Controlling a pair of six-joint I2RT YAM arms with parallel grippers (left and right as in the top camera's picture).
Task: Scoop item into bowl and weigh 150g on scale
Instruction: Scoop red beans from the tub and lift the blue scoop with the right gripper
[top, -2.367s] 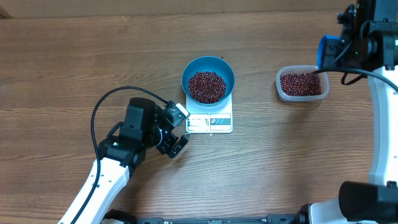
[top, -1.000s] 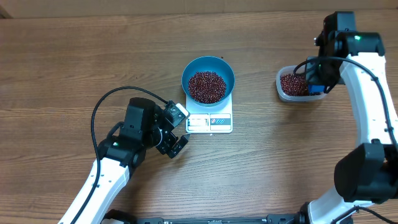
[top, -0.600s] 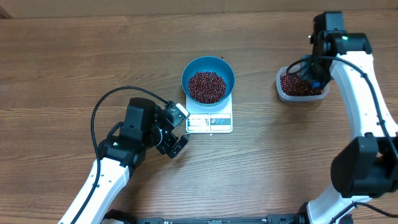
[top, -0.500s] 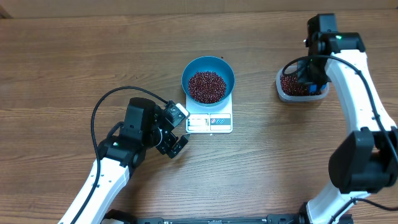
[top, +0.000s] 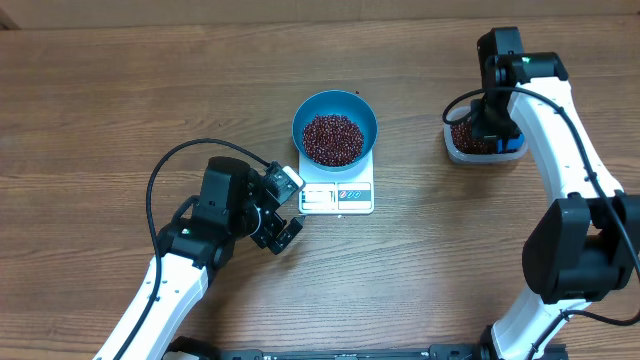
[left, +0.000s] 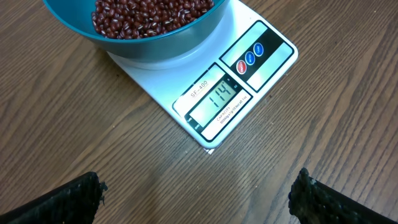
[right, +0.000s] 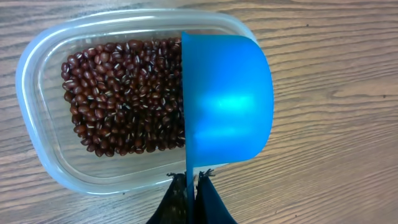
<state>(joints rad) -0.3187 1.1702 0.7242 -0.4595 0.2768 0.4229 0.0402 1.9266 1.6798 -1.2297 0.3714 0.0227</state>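
Overhead: the bowl (top: 300, 122) sits on the scale (top: 337, 197) at table centre, with a heap of beans (top: 333, 138) filling its floor. The tub (top: 450, 140) of spare beans lies well apart at 3 o'clock from the bowl. The right gripper (top: 492, 128) hangs directly over the tub. The left gripper (top: 285, 228) is parked above the wood near the scale, at about 8 o'clock from it, with nothing between its spread jaws. Left wrist: the jaws stand wide and empty, and the display (left: 214, 99) on the scale's front reads 114, short of target. The bowl's wall fills the frame at 12 o'clock. Right wrist: the jaws are clamped on the handle of the scoop (right: 227, 99), whose cup is turned on edge over the tub's 3 o'clock rim, its outer side to the camera. Whether it carries beans I cannot tell. Judgement: the step in hand is refilling the scoop for a top-up. The next move calls for a shallow dig into the tub, a level carry toward 9 o'clock, then a slow partial tip into the bowl while watching the display, since only a modest amount is needed.
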